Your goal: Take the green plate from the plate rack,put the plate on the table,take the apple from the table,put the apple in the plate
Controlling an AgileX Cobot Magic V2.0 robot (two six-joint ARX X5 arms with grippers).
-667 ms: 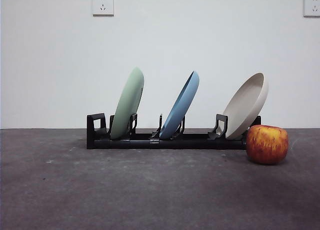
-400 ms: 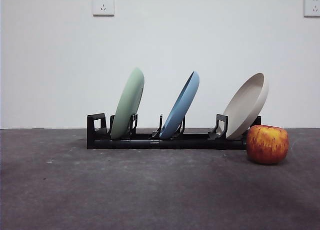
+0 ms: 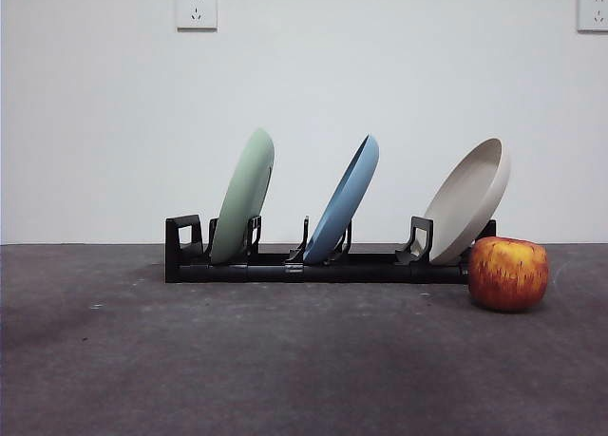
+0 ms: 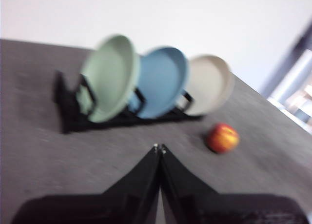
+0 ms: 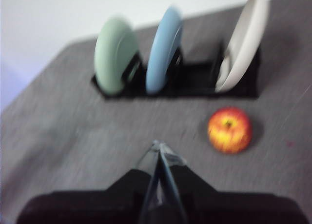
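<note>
In the front view, one long, low black plastic plate rack [image 3: 313, 262] is seen lying lengthwise across the dark grey, rough-textured table [image 3: 285, 360], parallel to its far edge, and three plates are held on edge in its slotted brackets. The wide, round, matte pale sage-green plate [image 3: 243, 197] is stood in the slot at one end of the rack, tilted so that its upper rim leans toward the other plates; a round blue plate [image 3: 343, 199] is held in the middle slot and a round beige plate [image 3: 467, 201] in the slot at the opposite end, both leaned the same way. One round red apple streaked with yellow-orange [image 3: 508, 274] is rested on the table just beside the beige plate's end of the rack, nearer the front edge. No arm is shown in this view. In the left wrist view, which is blurred, the left gripper [image 4: 159, 148] is seen above bare table, well apart from the rack [image 4: 68, 112], with its two black jaws brought together at the tips; the green plate [image 4: 110, 77], blue plate [image 4: 161, 80], beige plate [image 4: 209, 80] and apple [image 4: 223, 138] are counted once each. In the right wrist view, also blurred, the right gripper [image 5: 159, 146] is likewise held over bare table with its jaws closed on nothing, the apple [image 5: 229, 129] lying near it and the green plate [image 5: 115, 55] seated in the rack [image 5: 195, 81] beyond.
</note>
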